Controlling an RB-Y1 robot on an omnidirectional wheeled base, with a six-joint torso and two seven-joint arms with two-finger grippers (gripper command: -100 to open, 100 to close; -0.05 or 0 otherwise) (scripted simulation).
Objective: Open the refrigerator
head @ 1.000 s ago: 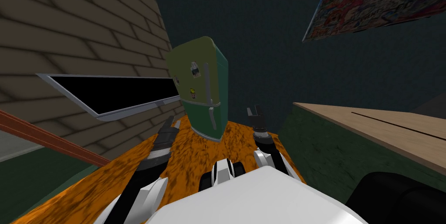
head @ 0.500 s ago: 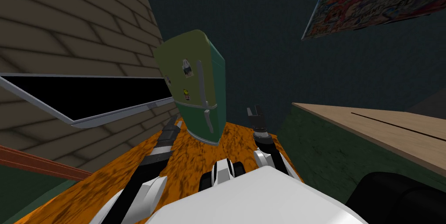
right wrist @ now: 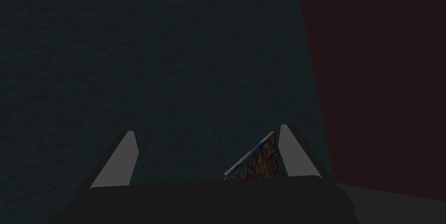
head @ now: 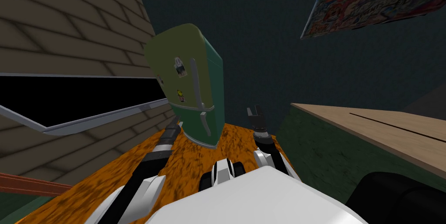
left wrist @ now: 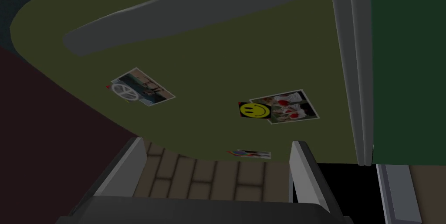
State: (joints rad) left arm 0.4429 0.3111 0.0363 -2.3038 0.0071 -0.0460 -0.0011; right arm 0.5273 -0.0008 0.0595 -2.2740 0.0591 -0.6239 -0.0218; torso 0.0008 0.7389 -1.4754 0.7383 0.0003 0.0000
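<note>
Olive-green refrigerator [head: 187,82] straight ahead of you, upright on orange floor [head: 187,160], in corner between brick wall [head: 78,29] and dark wall [head: 261,38]. Doors shut, grey handle [head: 197,84] running down front. Your left gripper [left wrist: 217,169] sits near refrigerator's lower part, fingers [left wrist: 130,167] spread, nothing between them. Smiley sticker [left wrist: 254,110] and photo [left wrist: 141,87] on door just beyond. Your right gripper [head: 256,114] hangs beside refrigerator, apart from it, fingers spread, empty.

Orange floor [head: 191,158] open up to refrigerator [head: 185,82] front; brick wall [head: 65,16] close left, counter [head: 392,134] right.
</note>
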